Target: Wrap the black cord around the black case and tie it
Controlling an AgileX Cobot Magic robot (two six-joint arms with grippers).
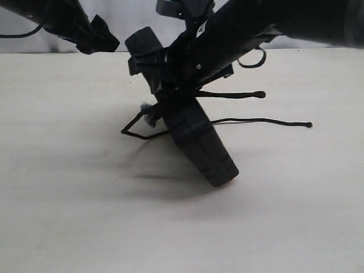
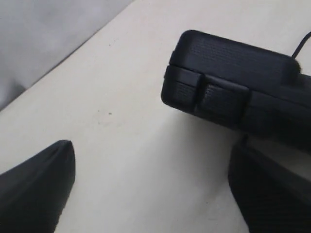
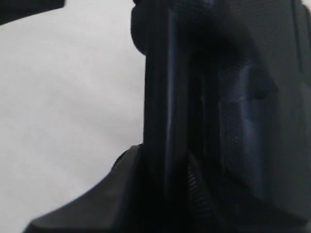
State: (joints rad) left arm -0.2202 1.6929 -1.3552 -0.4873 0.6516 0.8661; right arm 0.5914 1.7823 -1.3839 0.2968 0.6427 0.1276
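Black braided cord [image 1: 256,120], long and thin, passes around the flat rectangular matte black plastic case [image 1: 199,145] about mid-length. One slack loop stands off the case on the left. Two knotted ends trail loose to the right over the pale table [image 1: 68,216].

We note the case tilted, lower corner on the table, and we judge it clamped by the right gripper [image 1: 173,85]. The left gripper [image 1: 105,40] hangs apart, upper left, jaws wide and empty.

We see no knot tying the wrap.

Risks, as we judge them:
- the slack wrap sliding down the slanted case;
- the case pivoting on its corner if an end is tugged;
- the left arm fouling the right when reaching across for the ends.
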